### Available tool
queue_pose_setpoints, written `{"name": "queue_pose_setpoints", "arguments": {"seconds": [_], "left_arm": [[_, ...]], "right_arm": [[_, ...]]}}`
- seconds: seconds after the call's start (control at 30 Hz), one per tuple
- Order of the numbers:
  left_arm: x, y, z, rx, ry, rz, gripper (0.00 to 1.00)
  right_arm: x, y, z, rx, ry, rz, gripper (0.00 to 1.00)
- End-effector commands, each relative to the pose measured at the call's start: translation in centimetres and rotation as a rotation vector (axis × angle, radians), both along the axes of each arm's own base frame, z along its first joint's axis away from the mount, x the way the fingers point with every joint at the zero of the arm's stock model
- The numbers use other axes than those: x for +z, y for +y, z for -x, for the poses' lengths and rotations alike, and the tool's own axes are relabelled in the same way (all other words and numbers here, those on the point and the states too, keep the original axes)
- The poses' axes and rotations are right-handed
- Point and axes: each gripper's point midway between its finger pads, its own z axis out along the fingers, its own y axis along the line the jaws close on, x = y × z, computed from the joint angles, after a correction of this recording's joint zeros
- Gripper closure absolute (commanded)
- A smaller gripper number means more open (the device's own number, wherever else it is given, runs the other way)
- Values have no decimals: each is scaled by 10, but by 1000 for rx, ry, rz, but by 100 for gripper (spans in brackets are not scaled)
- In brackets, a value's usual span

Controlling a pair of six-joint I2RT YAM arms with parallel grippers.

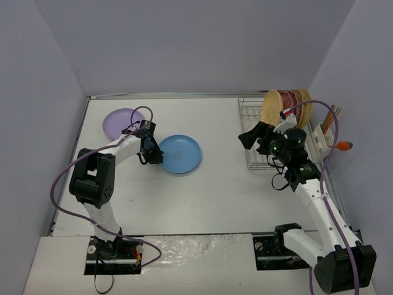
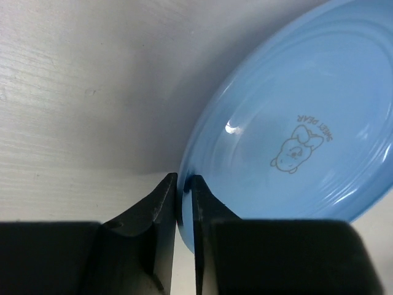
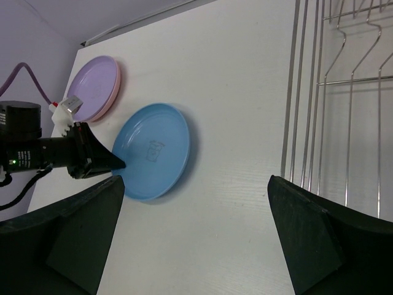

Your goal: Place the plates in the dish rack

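**Blue plate gripped at the rim, carry to the rack not yet begun**

The blue plate (image 1: pixel 180 153) lies flat and face up on the table (image 1: pixel 209 196), well to the left of the dish rack (image 1: pixel 250 120). The left gripper (image 2: pixel 184 182) is clamped on the part of its rim farthest from the rack, its two fingers nearly together with the thin lip between them. The lilac plate (image 1: pixel 120 123) lies flat farther still from the rack, near the blue one but not touching it. At the rack's far end stand the racked plates (image 1: pixel 285 104), tan and dark red, while the nearer slots show only wire. The right gripper (image 3: pixel 195 190) hangs at the rack's left edge, fingers spread wide with nothing between them, facing the blue plate.

The step in hand looks like the pick-up of the blue plate: the grip seems made, but the plate rests on the table. The next move probably calls for a slow lift by the rim, a turn onto edge, and a carry toward the rack. A handover to the waiting arm is possible. A hold on so little rim could let the plate swing or slip.
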Motion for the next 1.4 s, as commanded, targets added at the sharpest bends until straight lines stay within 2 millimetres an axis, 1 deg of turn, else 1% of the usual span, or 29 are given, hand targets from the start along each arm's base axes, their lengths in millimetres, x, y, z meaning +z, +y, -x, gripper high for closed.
{"name": "queue_pose_setpoints", "arguments": {"seconds": [0.0,0.07,0.17,0.3,0.37,0.47,0.6,0.77,0.87,0.93,0.97,1.0,1.07,1.2,1.27,1.33,1.37], "left_arm": [[27,2,13,-26,-46,6,100],[49,-4,14,-35,-99,54,100],[81,-16,15,-54,-182,149,100],[121,-30,19,-73,-293,273,100],[139,-35,23,-88,-339,321,100],[159,-40,30,-107,-379,368,100],[172,-40,36,-120,-408,390,100],[179,-43,41,-126,-433,424,100],[182,-47,44,-135,-430,447,100],[183,-47,45,-139,-435,441,100],[184,-47,45,-140,-439,439,100],[184,-46,46,-140,-441,437,100],[185,-47,45,-148,-450,439,100],[186,-48,46,-162,-462,433,100],[183,-46,47,-173,-457,409,100],[178,-41,48,-170,-448,374,91],[175,-36,49,-166,-443,347,84]], "right_arm": [[6,30,-6,86,-17,-112,0],[-4,44,-5,124,17,-156,0],[-10,71,-2,189,46,-225,0],[-21,102,0,262,89,-255,0],[-25,111,-1,283,107,-251,0],[-28,121,-4,320,124,-254,0],[-20,131,-8,357,109,-262,0],[-12,145,-11,406,88,-265,1],[-9,154,-10,431,80,-267,5],[-8,158,-11,441,77,-271,12],[-7,160,-10,445,79,-275,17],[-8,163,-10,452,80,-278,25],[-8,167,-9,466,85,-284,38],[-7,168,-9,463,82,-270,64],[-7,164,-13,444,67,-227,83],[-6,159,-15,421,69,-187,93],[-2,157,-17,414,58,-174,97]]}}
